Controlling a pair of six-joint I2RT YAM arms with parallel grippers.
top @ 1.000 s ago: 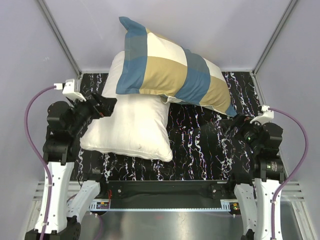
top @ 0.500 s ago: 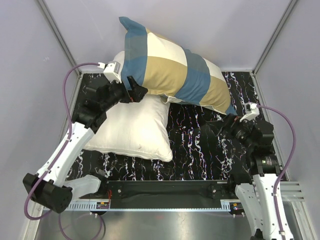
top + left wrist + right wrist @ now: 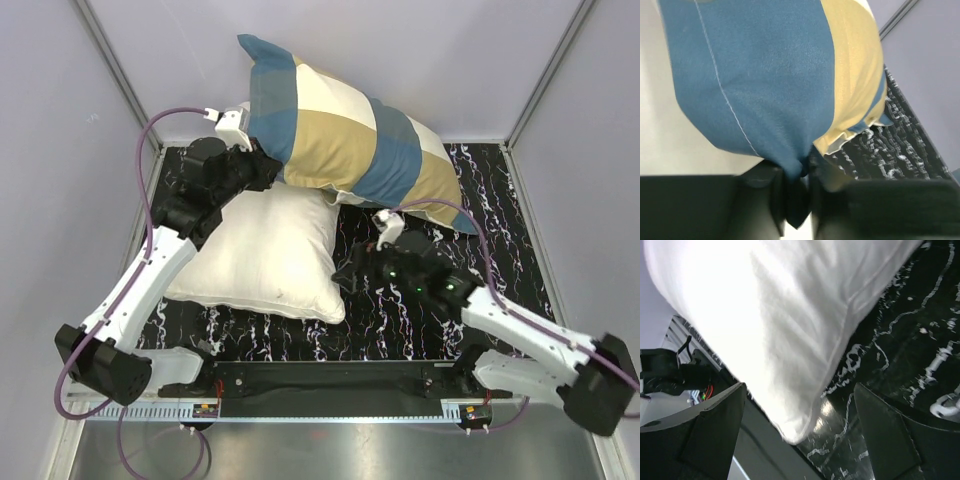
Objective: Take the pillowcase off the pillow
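The pillowcase [image 3: 340, 140], in teal, tan and cream checks, is stuffed full and leans on the back wall, partly over a bare white pillow. The pillow inside it is hidden. My left gripper [image 3: 272, 172] is at the case's lower left blue check. In the left wrist view my left gripper [image 3: 797, 180] is shut on a fold of that blue pillowcase [image 3: 765, 85] fabric. My right gripper [image 3: 345, 278] hangs open low over the table. The wrist view shows my right gripper [image 3: 800, 435] with its fingers wide apart on either side of the bare pillow's near corner.
A bare white pillow [image 3: 260, 250] lies on the left half of the black marbled table [image 3: 420, 320], under the checked one; its corner [image 3: 790, 340] fills the right wrist view. Grey walls close in the back and sides. A metal rail [image 3: 330, 410] runs along the near edge.
My left gripper has moved in under the checked case and shut on its blue fabric. My right arm has swung left from the table's right side to the bare pillow's near right corner.
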